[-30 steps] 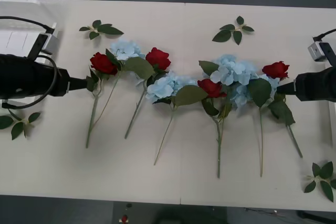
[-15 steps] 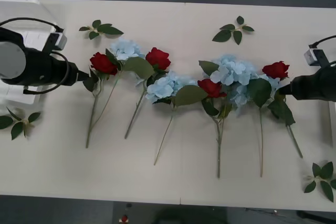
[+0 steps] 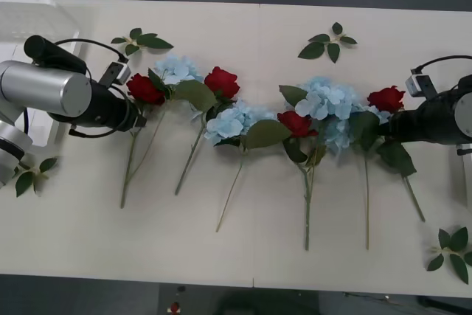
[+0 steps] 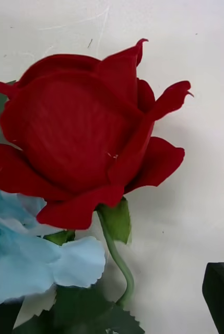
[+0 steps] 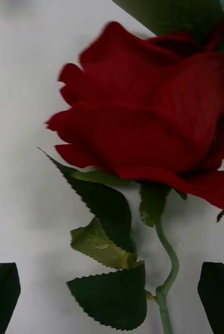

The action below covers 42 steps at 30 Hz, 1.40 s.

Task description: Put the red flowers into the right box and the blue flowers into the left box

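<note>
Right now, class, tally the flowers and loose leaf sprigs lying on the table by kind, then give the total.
Red roses: 4, the leftmost by the left claw, the rightmost by the right claw.
Blue flower clusters: 3, for example.
Loose green leaf sprigs: 4, for example.
Total: 11
</note>
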{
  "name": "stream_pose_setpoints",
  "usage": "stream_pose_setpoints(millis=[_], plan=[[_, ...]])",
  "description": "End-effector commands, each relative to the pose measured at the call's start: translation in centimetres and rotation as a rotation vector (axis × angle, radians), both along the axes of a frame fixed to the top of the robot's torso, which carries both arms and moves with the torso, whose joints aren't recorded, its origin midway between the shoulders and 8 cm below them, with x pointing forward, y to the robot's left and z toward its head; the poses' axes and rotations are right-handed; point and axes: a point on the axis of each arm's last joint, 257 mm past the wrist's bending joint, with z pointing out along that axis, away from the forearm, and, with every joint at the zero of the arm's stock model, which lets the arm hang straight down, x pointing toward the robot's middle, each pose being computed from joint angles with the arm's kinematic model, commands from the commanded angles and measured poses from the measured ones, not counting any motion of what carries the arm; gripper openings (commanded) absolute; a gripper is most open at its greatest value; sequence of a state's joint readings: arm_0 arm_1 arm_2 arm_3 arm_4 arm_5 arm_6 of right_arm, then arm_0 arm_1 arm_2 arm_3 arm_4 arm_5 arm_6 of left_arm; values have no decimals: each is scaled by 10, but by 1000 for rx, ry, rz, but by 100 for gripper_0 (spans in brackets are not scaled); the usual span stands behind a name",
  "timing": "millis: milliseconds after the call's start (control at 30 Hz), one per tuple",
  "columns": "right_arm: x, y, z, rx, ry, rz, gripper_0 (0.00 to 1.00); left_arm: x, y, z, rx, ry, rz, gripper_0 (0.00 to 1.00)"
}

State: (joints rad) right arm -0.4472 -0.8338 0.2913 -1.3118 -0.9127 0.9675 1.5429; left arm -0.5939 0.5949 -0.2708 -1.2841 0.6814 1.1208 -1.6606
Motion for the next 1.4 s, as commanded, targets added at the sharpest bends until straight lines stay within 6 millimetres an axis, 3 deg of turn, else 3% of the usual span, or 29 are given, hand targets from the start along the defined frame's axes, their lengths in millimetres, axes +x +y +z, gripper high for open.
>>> stream_pose_setpoints(millis=[33,300,400,433,533,600,633,667,700,833,1133,1300,1400], plan=[[15,13,11,41,-34,-18,100,13,-9,19,13,-43,-13,100],[22,19,-2,38,-35,-19,100,18,-13,2,85,-1,-32,100],[24,22,-9,30,-44,-12,66,21,-21,-3,113,5,-46,100],[24,23,-11,30,-46,-13,46,23,-23,-5,118,4,-49,100],[23,21,-15,36,-40,-23,14,26,-25,-11,124,-5,-44,100],[25,21,-13,35,-45,-24,3,27,-23,-13,139,-10,-42,62],[25,21,-13,33,-45,-24,0,28,-22,-13,148,-14,-42,35],[26,21,-13,34,-46,-22,0,28,-21,-13,158,-17,-42,15],[26,21,-12,33,-47,-22,0,29,-19,-13,167,-19,-39,9],[27,21,-11,33,-49,-22,0,28,-16,-16,174,-13,-34,2],[35,8,15,61,-48,-61,0,25,-8,-24,180,7,-19,0],[28,-8,60,67,-31,-72,0,26,3,-23,192,8,1,0],[19,-27,95,23,-30,-60,0,34,16,-3,180,-28,27,0]])
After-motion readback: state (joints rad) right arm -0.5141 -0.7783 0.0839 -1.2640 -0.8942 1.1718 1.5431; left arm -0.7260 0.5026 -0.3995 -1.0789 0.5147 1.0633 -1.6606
